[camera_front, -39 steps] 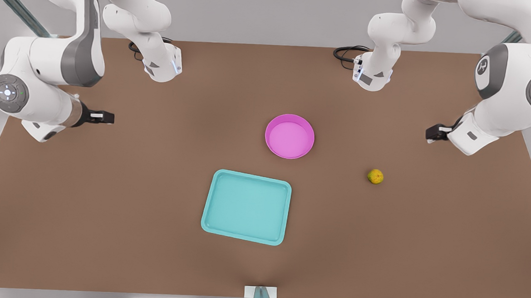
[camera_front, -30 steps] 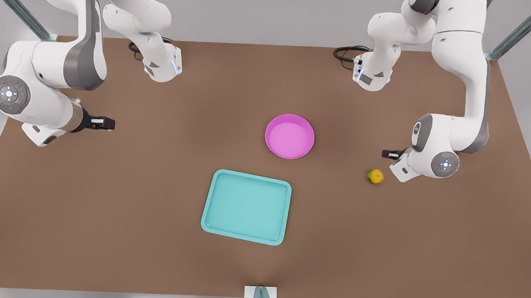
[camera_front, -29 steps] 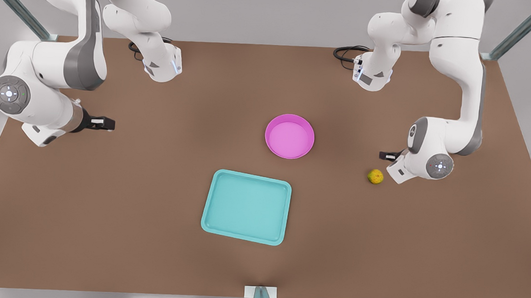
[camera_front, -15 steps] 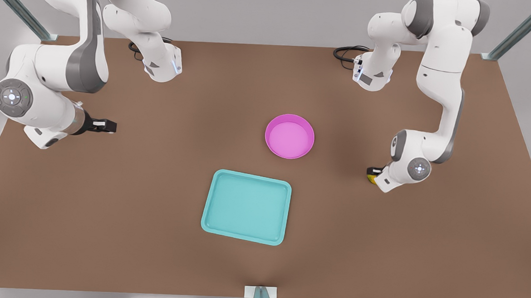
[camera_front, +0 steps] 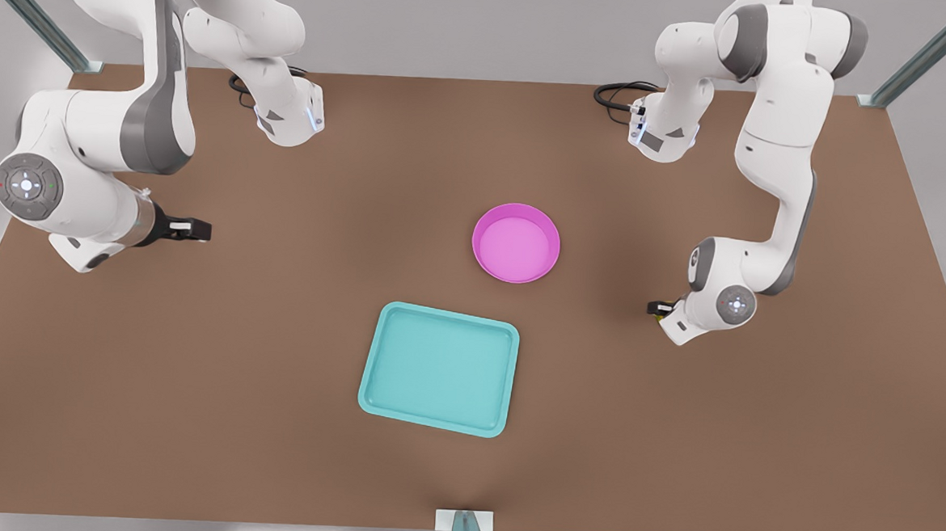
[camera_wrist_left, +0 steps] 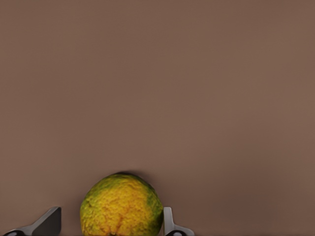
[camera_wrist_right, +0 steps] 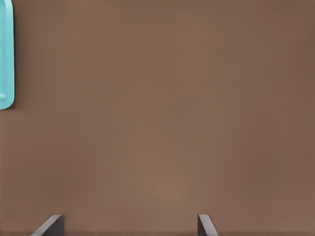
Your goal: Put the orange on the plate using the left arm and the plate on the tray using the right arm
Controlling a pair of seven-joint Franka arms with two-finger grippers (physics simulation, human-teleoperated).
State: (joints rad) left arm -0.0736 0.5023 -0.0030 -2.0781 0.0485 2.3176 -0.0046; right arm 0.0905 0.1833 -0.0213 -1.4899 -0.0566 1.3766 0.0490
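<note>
We log the plate (camera_front: pixel 516 243) just right of the front view's centre, flat on the brown counter (camera_front: pixel 275 328); its pink bowl holds nothing. The tray (camera_front: pixel 438 369) lies below it, toward the lower centre of that frame, apart from the plate, and its turquoise bed is likewise bare. A corner of the tray (camera_wrist_right: pixel 5 54) sits at the upper left edge of the right wrist view.

The left hand (camera_front: pixel 662 309) is low over the counter at the front view's right, well to the right of the plate. In the left wrist view the orange (camera_wrist_left: pixel 121 205) rests on the counter at the bottom of the frame, between the two fingers (camera_wrist_left: pixel 170 223); one finger looks just beside the peel, the other stands off with a gap, so we read the left hand (camera_wrist_left: pixel 110 223) as parted around the fruit, not yet clamped.

The right hand (camera_front: pixel 187 229) waits above the counter at the front view's left, well away from plate and tray. In the right wrist view its fingers (camera_wrist_right: pixel 51 225) are spread wide over bare counter.
</note>
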